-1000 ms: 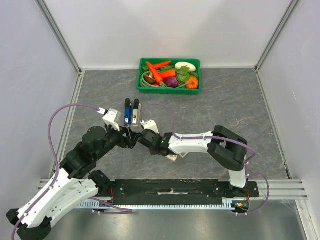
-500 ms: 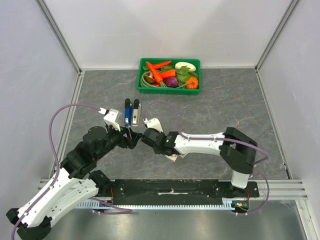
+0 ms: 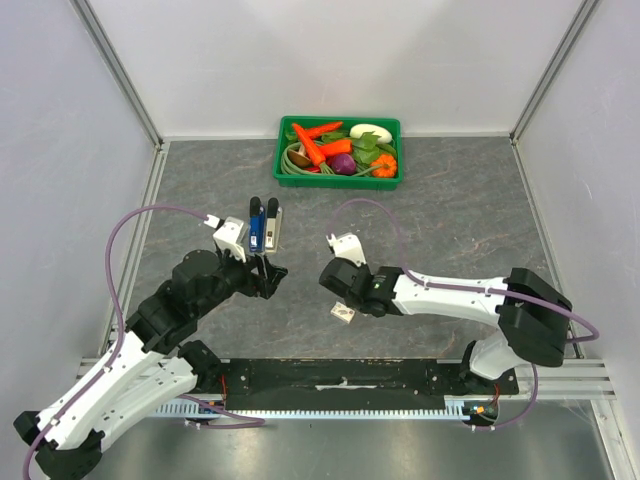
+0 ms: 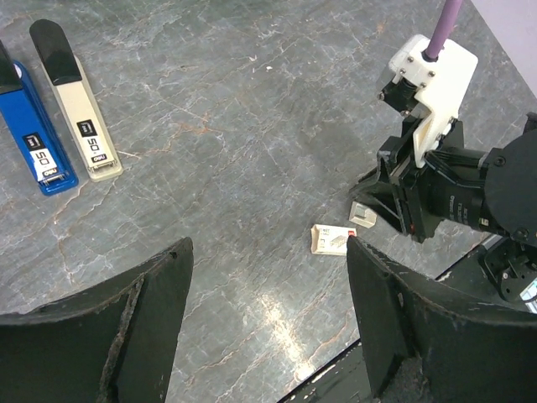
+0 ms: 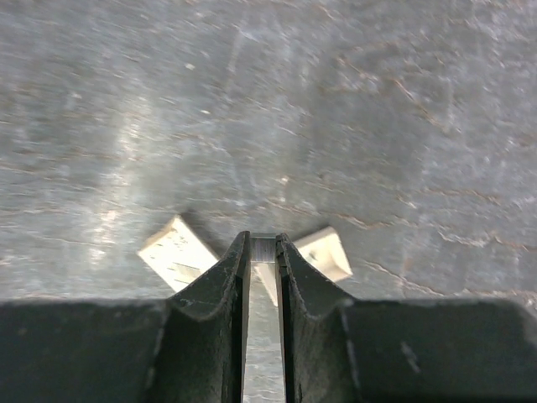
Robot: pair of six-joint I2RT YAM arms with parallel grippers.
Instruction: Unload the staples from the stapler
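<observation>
A blue stapler [image 3: 257,225] and a beige stapler [image 3: 274,224] lie side by side on the grey table; both show in the left wrist view, blue [image 4: 33,126] and beige [image 4: 75,107]. My left gripper [image 3: 267,273] is open and empty just in front of them, its jaws wide apart [image 4: 267,252]. My right gripper [image 3: 340,298] is shut on a short silver strip of staples [image 5: 263,247], held low over the table between two small white staple box pieces [image 5: 176,252] [image 5: 329,252]. These pieces also show in the left wrist view [image 4: 330,240] [image 4: 363,214].
A green tray [image 3: 339,177] of toy vegetables stands at the back centre. Grey walls with metal rails close the left, right and back sides. The black mounting rail [image 3: 350,375] runs along the near edge.
My right gripper has drawn away from the staplers, moving right and upward to above the staple box pieces. The left gripper has barely moved.
</observation>
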